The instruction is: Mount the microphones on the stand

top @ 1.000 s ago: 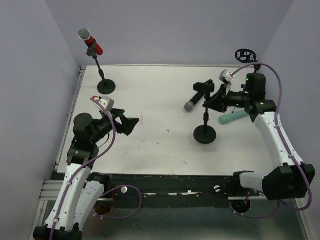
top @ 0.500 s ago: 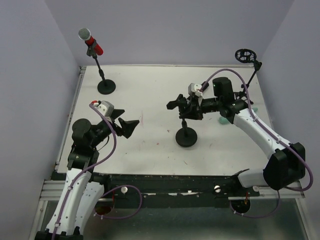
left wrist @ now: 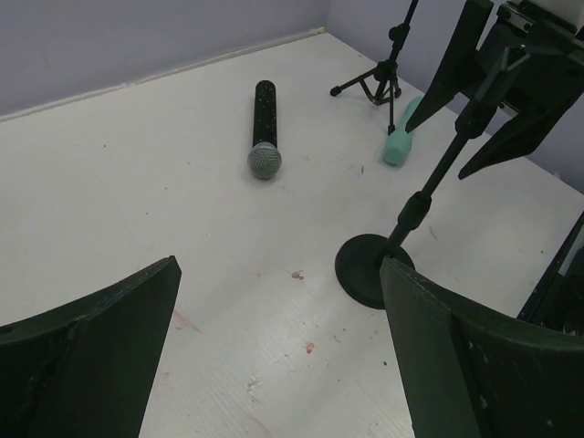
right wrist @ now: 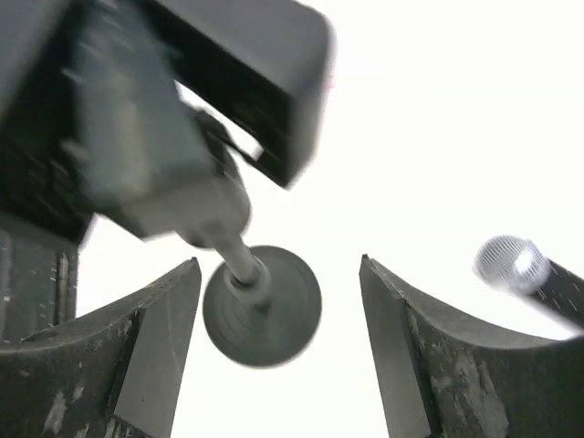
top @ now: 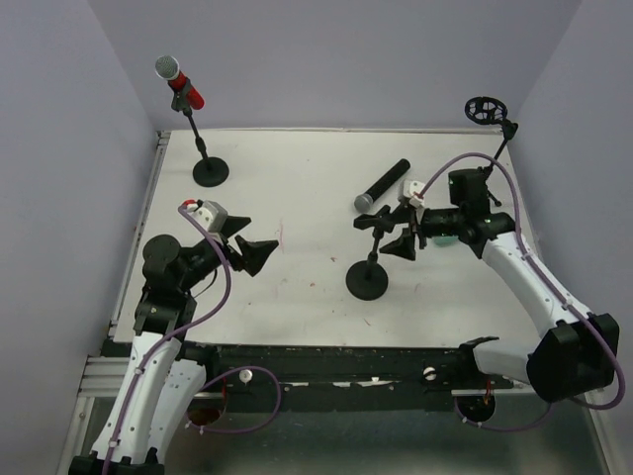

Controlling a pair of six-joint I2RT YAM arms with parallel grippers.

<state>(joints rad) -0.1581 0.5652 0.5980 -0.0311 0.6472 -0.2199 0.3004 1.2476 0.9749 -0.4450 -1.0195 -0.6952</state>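
white table (top: 297, 188) — faint red stains (top: 280, 235), lilac walls (top: 346, 59), black front rail (top: 326, 358)

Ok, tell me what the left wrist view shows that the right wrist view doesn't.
Only left wrist: the mint-green microphone, the tripod stand near the far wall, and the whole body of the black microphone. Only right wrist: a blurred look straight down the top of the round-base stand. Both: that stand's base and pole, the black microphone's mesh head, and the right gripper, jaws open around the pole.
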